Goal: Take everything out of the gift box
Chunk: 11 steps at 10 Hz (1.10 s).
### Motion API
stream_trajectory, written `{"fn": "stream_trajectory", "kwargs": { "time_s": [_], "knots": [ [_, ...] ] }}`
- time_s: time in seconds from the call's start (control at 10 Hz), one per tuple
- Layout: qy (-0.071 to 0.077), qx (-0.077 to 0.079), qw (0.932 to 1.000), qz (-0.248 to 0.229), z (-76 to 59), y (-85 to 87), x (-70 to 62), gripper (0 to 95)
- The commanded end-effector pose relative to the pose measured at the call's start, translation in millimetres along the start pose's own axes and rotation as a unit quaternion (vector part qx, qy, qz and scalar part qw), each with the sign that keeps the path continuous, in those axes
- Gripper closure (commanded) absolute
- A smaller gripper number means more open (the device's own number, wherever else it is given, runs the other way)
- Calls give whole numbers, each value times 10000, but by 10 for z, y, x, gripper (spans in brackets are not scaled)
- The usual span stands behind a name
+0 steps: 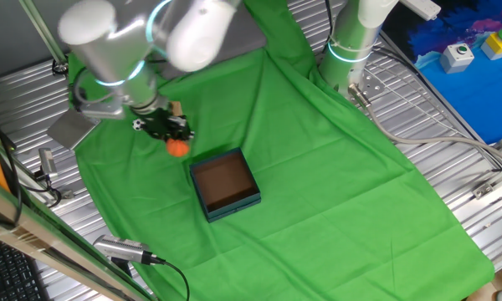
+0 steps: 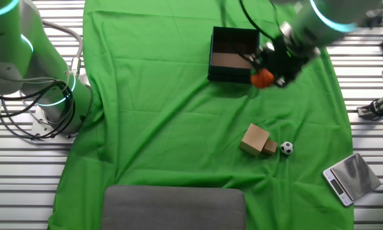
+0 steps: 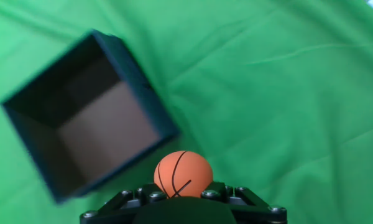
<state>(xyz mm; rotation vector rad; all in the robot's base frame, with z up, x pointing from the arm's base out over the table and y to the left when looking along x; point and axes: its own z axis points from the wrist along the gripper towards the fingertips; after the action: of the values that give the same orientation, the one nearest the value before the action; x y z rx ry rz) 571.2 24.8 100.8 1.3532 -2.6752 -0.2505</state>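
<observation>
Cloth-wise, the green sheet (image 2: 166,121) covers the table, and the gift box (image 2: 233,54) looks bare inside. Gripper (image 2: 266,76) is clamped on the orange basketball (image 2: 262,78), held off the box's edge over cloth. Wooden block (image 2: 258,140) and soccer ball (image 2: 286,148) sit well apart from it, so straight down looks fine.

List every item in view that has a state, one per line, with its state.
gift box: open, upright, empty, brown floor bare.
basketball: held in the tool, outside the box, beside its wall.
tool: shut on the basketball.
wooden block: out of the box, resting on the green cloth.
soccer ball: out of the box, on the cloth beside the block.
</observation>
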Motion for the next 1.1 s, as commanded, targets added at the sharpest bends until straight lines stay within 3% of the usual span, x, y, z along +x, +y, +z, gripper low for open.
{"fn": "stream_trajectory", "kwargs": {
  "time_s": [0.1,0.4,0.6,0.9,1.1],
  "knots": [
    [-3,20,9999,-138,31,-151,58,950],
    [48,50,9998,-160,34,-181,80,950],
    [39,-10,10000,15,34,-181,80,950],
    [-1,-27,9988,495,34,-181,80,950],
    [145,91,9954,943,34,-181,80,950]
  ]
}}
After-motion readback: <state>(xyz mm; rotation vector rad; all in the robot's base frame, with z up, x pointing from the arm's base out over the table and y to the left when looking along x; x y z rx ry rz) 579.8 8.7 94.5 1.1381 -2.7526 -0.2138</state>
